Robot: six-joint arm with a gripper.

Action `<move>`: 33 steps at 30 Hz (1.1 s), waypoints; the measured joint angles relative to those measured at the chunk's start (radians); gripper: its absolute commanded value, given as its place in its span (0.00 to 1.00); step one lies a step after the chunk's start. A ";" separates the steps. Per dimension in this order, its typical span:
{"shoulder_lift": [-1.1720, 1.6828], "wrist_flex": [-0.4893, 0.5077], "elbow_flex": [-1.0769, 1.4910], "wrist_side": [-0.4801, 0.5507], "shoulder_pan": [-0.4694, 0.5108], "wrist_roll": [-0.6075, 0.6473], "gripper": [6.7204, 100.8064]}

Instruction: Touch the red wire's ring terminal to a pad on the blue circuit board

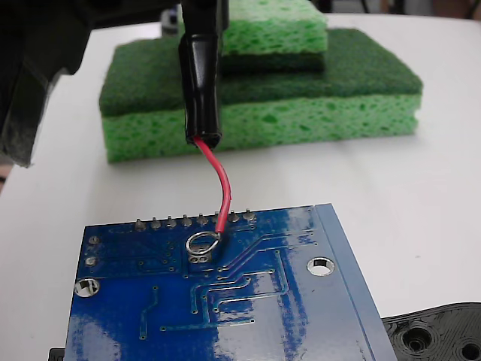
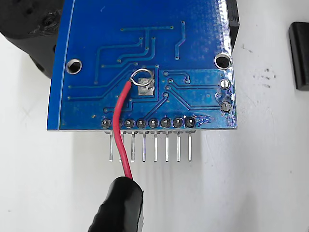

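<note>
The blue circuit board lies flat on the white table, also filling the top of the wrist view. The red wire curves down from its black sleeve, which hangs from my gripper at the top edge of the fixed view; its fingers are mostly cut off. In the wrist view the red wire crosses the pin row. The ring terminal hovers just above the board, over the square pad. It is not touching yet.
Stacked green sponges stand behind the board. A black plastic part with holes sits beside the board. Solder pins stick out over the table, and a black block lies at the right edge of the wrist view.
</note>
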State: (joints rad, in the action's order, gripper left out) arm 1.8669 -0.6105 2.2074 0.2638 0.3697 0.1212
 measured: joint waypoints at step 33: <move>-0.012 0.000 0.002 0.002 0.005 0.000 0.99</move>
State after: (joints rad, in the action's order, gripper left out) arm 1.8546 -0.6105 2.2089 0.2654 0.3743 0.1212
